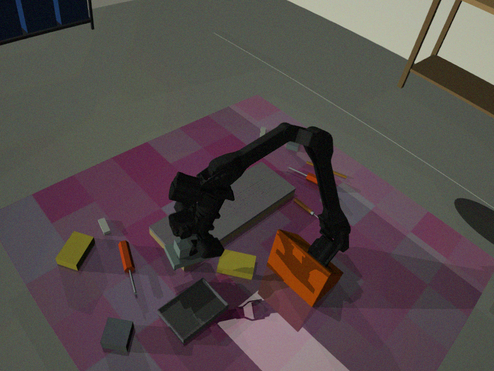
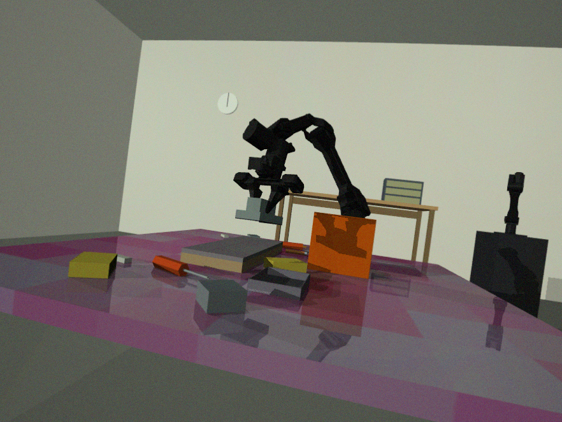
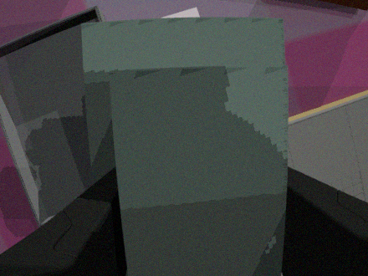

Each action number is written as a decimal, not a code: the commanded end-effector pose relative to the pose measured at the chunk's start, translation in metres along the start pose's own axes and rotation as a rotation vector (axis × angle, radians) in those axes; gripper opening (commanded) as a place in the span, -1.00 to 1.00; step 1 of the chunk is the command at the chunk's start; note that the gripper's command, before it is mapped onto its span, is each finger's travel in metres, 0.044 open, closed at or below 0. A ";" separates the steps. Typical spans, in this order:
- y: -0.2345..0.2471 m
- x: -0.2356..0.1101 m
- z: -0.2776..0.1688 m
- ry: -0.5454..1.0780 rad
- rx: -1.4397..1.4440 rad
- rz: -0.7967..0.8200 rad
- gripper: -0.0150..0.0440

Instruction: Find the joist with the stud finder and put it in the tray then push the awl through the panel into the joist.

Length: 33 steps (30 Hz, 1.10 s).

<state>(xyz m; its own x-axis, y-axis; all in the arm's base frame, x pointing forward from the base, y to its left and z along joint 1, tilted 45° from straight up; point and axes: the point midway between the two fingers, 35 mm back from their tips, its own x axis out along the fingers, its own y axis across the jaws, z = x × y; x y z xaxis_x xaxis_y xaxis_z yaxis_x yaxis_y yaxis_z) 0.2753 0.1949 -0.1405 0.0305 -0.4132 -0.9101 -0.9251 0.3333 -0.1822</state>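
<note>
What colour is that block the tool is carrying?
The stud finder is a pale grey-green, clearest in the wrist view.

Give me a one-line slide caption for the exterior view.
Gripper holds the stud finder in the air above the panel's near end.

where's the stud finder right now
The gripper holds the stud finder in the air above the near end of the floor panel, short of the tray.
</note>
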 end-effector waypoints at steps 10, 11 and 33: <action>0.096 0.044 0.016 0.065 -0.253 0.060 -0.49; 0.100 0.046 0.016 0.069 -0.263 0.062 -0.49; 0.097 0.097 0.001 0.071 -0.265 0.062 -0.49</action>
<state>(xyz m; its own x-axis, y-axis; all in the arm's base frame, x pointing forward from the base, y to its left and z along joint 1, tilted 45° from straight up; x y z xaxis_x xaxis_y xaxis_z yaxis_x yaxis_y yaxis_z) 0.1883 0.1919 -0.2430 -0.0520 -0.4609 -0.8859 -0.9908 0.1349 -0.0121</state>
